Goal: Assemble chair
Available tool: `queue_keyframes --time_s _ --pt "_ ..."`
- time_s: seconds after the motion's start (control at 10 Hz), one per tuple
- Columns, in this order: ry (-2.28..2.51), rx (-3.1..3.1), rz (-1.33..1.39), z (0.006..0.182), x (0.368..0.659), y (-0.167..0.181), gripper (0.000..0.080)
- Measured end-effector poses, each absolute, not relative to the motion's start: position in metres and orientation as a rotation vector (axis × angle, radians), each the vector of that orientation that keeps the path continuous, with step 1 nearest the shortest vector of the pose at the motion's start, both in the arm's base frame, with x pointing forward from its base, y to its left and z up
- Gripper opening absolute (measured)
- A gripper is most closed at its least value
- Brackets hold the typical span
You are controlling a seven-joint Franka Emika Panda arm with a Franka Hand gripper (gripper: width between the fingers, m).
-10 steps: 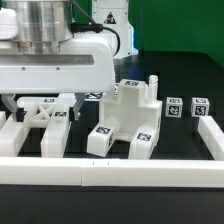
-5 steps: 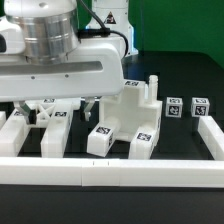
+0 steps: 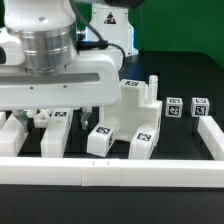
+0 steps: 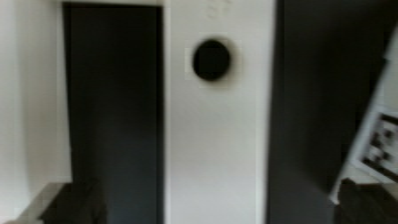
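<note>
My gripper [image 3: 63,118] hangs open low over the white chair pieces at the exterior view's left. In the wrist view a long white bar [image 4: 217,130] with a dark oval hole [image 4: 212,60] runs between my two dark fingers [image 4: 61,205], with a gap on each side, so nothing is gripped. In the exterior view that bar [image 3: 55,138] lies beside another white leg piece [image 3: 12,135]. The partly joined chair body [image 3: 132,115], blocky and tagged, stands in the middle, to the exterior view's right of my gripper.
Two small tagged cubes [image 3: 175,107] [image 3: 198,108] sit at the exterior view's right. A long white rail [image 3: 110,171] runs along the front, and another rail [image 3: 212,140] runs along the right side. My arm's body hides the back left of the table.
My gripper has come down toward the white bars at the left and shifted slightly to the exterior view's right. The jaws stayed open. No part has moved.
</note>
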State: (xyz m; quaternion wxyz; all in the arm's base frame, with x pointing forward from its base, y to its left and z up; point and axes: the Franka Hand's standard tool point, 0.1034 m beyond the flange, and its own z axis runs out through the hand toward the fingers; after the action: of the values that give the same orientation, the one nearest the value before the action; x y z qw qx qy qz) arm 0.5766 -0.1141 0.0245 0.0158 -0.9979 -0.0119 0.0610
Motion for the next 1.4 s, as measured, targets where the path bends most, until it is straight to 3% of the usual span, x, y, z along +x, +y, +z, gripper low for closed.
queue_keyframes --time_s 0.8,0.9,1.1,1.4 --pt "-0.040 -3.117 0.196 0.006 0.572 -0.113 0.0649" --pt "-0.039 -3.118 0.192 0.005 0.572 -0.114 0.0592" --pt "-0.039 -3.118 0.193 0.005 0.572 -0.114 0.0318" --pt "-0.040 -3.119 0.189 0.007 0.573 -0.114 0.0284"
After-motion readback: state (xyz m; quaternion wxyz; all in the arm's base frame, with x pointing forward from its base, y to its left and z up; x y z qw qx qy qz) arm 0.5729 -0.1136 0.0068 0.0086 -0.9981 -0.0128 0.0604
